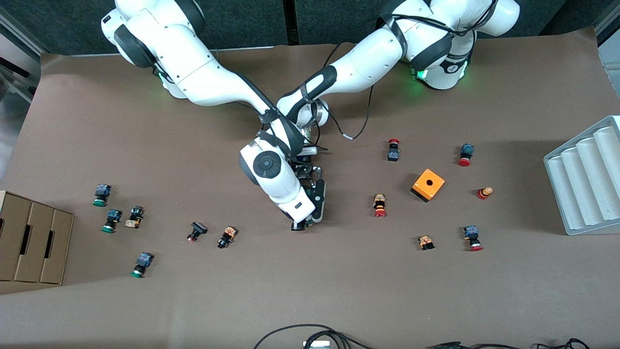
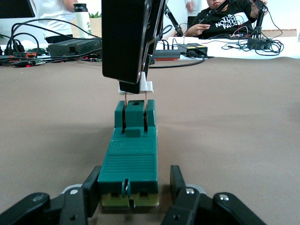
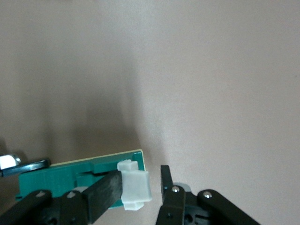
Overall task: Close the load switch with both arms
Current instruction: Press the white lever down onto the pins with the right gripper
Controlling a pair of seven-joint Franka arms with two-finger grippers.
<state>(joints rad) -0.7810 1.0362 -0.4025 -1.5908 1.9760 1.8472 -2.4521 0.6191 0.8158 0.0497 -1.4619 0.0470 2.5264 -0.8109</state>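
The load switch point(image 2: 130, 159) is a narrow green block lying on the brown table at its middle. My left gripper point(image 2: 135, 179) is down at table level, shut on one end of the block, a black finger point(image 2: 91, 187) on each side. The white handle point(image 3: 136, 190) stands at the block's other end. My right gripper point(image 3: 140, 180) comes down from above with that handle between its fingers: one finger point(image 3: 105, 187) touches it, and the other stands a little apart, so it is only partly shut. In the front view the two hands point(image 1: 317, 198) point(image 1: 301, 224) cover the switch.
Small red- and green-capped push buttons point(image 1: 380, 205) point(image 1: 107, 220) are scattered toward both ends of the table. An orange box with a hole point(image 1: 428, 184) sits toward the left arm's end. A white ribbed tray point(image 1: 586, 179) and a cardboard box point(image 1: 34, 242) stand at the two table ends.
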